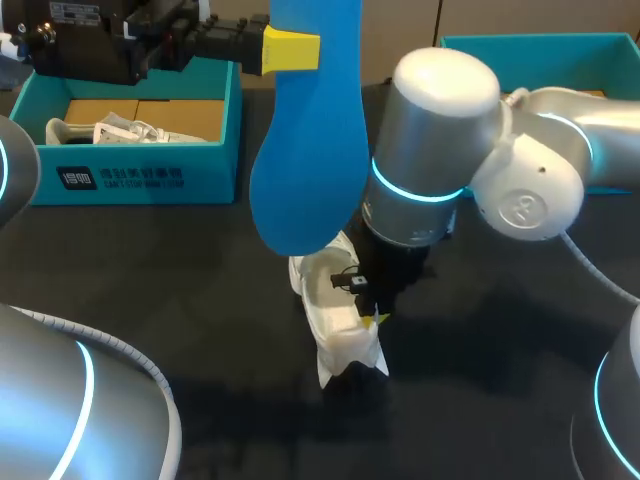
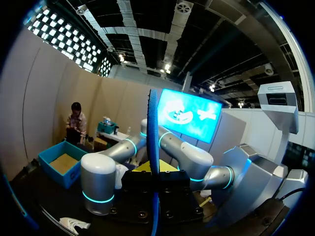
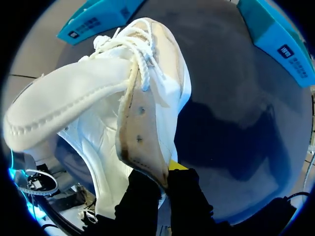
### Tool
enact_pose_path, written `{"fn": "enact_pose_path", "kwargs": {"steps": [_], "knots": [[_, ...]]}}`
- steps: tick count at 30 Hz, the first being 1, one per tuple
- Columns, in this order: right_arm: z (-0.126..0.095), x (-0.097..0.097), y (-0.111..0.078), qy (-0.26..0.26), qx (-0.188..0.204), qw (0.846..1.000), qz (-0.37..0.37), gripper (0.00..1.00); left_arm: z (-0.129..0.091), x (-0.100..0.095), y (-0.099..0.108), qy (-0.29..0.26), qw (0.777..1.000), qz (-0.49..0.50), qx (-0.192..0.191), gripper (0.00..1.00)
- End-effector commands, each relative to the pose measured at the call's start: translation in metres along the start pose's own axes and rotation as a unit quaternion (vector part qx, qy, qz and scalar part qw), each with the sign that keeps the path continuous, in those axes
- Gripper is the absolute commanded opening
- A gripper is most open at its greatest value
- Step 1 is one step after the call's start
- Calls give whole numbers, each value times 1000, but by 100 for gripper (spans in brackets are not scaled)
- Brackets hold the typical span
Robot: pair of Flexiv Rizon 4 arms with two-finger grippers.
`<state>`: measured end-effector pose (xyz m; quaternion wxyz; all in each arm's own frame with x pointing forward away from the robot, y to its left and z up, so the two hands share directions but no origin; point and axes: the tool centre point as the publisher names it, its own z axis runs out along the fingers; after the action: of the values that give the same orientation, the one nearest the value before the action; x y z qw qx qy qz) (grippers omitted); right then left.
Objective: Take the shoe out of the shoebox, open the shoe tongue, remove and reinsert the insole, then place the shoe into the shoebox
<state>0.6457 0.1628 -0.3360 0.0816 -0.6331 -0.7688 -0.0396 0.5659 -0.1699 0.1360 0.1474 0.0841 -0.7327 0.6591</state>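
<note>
A blue insole (image 1: 308, 150) hangs upright above the table's middle, and my left gripper (image 1: 292, 50) is shut on its narrow middle. In the left wrist view the insole (image 2: 153, 142) shows edge-on, clamped in the left gripper (image 2: 153, 173). A white laced shoe (image 1: 338, 315) lies on the dark table under the insole. From above, my right gripper (image 1: 372, 318) is shut on the shoe's side flap. In the right wrist view that flap (image 3: 140, 135) sits pinched in the right gripper (image 3: 165, 179), with the padded tongue (image 3: 64, 113) folded out beside it.
A teal shoebox (image 1: 140, 165) stands at the back left with a second white shoe (image 1: 110, 130) inside. Another teal box (image 1: 540, 45) stands at the back right, behind my right arm. Dark table (image 1: 200, 330) lies around the shoe.
</note>
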Motion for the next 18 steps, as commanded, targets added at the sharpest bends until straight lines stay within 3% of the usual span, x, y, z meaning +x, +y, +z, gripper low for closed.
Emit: {"fn": "enact_pose_path", "kwargs": {"steps": [1, 18], "knots": [[9, -11, -1, 17, -4, 1000, 20, 0, 1, 0, -1, -1, 1000, 0, -2, 0], [34, -26, 1, 40, -3, 997, 65, 0, 1, 0, -1, -1, 1000, 0, -2, 0]]}}
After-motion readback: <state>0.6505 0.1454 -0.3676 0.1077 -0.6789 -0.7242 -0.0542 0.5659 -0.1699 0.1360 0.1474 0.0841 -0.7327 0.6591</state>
